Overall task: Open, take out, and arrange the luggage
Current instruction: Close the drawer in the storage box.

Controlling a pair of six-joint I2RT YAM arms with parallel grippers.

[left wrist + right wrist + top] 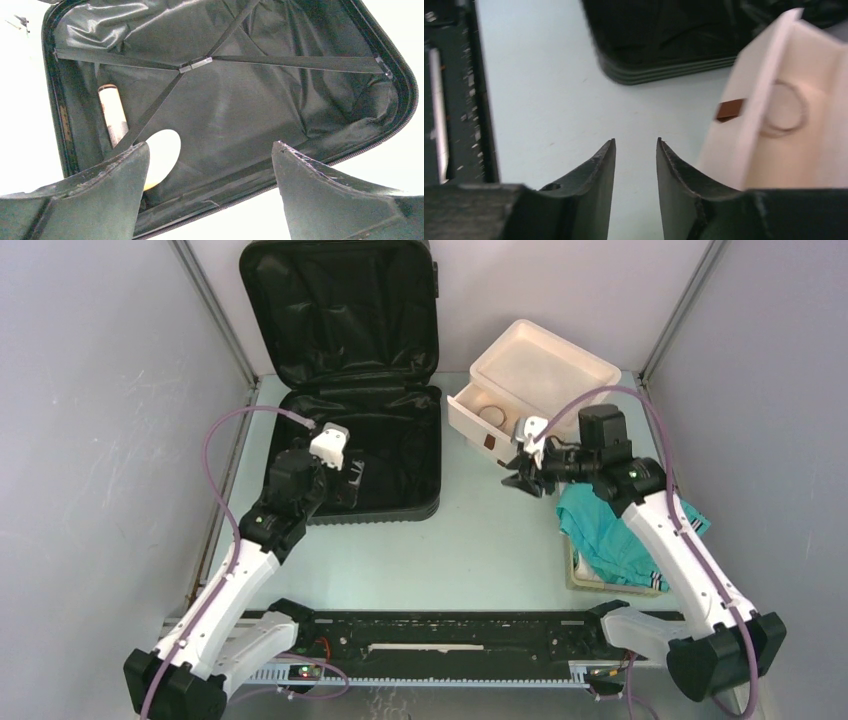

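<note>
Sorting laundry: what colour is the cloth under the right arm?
A teal crumpled cloth, clearest in top view.

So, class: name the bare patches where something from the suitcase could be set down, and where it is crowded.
Bare table lies in front of the suitcase, toward the near edge, and in the strip between suitcase and white drawer box. Crowded: the right side, with teal cloth, basket and right gripper.

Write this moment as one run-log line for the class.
luggage: open, lid up | left gripper: open, empty, above luggage | right gripper: partly closed, empty, beside white drawer box | inside: pale tube
</note>
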